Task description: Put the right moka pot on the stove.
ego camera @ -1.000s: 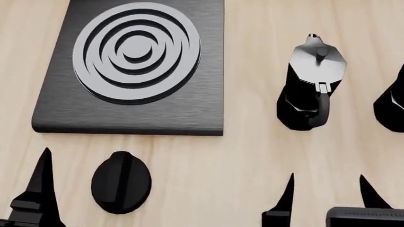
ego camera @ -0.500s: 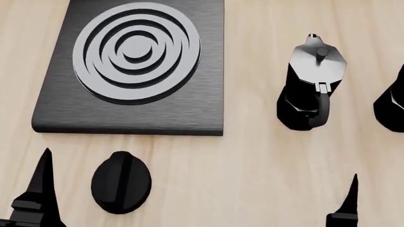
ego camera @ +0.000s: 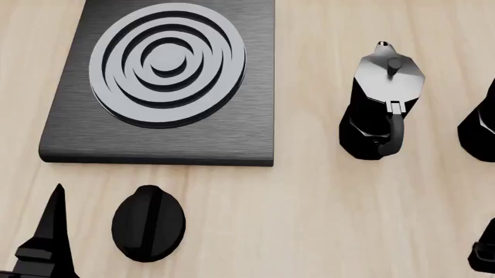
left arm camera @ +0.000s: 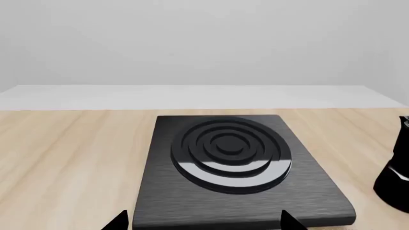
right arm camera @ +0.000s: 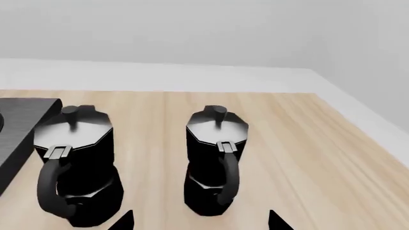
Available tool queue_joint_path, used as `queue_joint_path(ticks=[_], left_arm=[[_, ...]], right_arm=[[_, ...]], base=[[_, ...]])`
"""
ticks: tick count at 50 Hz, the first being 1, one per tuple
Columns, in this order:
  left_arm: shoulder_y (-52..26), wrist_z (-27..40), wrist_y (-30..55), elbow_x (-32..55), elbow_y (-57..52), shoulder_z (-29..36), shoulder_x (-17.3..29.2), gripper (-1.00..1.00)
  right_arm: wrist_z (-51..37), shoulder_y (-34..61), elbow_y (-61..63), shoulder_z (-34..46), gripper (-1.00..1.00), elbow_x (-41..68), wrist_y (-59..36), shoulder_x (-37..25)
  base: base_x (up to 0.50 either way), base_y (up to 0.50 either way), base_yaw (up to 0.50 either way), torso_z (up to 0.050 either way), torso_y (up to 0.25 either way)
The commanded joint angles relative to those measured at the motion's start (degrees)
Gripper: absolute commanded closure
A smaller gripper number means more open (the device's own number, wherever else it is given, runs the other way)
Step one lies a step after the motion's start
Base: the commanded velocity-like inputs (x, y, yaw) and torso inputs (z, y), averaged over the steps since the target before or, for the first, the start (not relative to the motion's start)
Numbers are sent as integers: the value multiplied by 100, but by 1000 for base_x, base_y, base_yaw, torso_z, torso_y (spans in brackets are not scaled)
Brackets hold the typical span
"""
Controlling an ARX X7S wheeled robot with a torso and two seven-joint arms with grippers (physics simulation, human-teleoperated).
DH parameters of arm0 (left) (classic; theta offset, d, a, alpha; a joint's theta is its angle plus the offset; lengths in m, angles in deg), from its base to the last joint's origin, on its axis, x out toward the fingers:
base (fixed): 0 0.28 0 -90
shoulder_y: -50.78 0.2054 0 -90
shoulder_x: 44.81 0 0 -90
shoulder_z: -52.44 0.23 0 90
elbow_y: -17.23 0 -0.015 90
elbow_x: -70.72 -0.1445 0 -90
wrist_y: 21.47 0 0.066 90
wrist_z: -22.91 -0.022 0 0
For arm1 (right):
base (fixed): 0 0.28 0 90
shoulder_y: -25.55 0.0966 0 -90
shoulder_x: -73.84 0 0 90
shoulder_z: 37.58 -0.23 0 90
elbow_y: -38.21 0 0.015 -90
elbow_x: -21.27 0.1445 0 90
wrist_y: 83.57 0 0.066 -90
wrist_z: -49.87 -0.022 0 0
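We see the glossy black faceted right moka pot (right arm camera: 214,163) upright on the pale wooden counter (right arm camera: 288,143), beside its twin pot (right arm camera: 76,167). The flat black stove slab (ego camera: 159,87) lies farther left. Our right tool (right arm camera: 199,219) hangs open and empty before the right pot; our left tool (left arm camera: 203,221), likewise open, faces the stove.

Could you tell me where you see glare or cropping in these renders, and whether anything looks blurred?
Head view: the burner renders pale with glare, and the right pot is cut by the frame edge. Left wrist view: a soft highlight lies on the near side of the stove's rings. Right wrist view: both pots' lids shine, the right pot fully in frame. Nothing looks blurred.
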Motion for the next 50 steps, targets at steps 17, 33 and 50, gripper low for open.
queue_joint_path(ticks=[17, 33, 50], left_arm=[[-25, 115, 34, 58, -33, 40, 57, -100], [-33, 136, 0, 78, -21, 63, 82, -100], [-55, 167, -21, 102, 0, 93, 103, -100]], right_arm=[[1252, 647, -1678, 83, -100, -43, 871, 21], [1369, 1261, -2514, 428, -100, -193, 937, -43], [1682, 1966, -3505, 1052, -100, -596, 1214, 116]], base=[[0, 0, 0, 0, 0], [0, 0, 0, 0, 0], [0, 0, 0, 0, 0]])
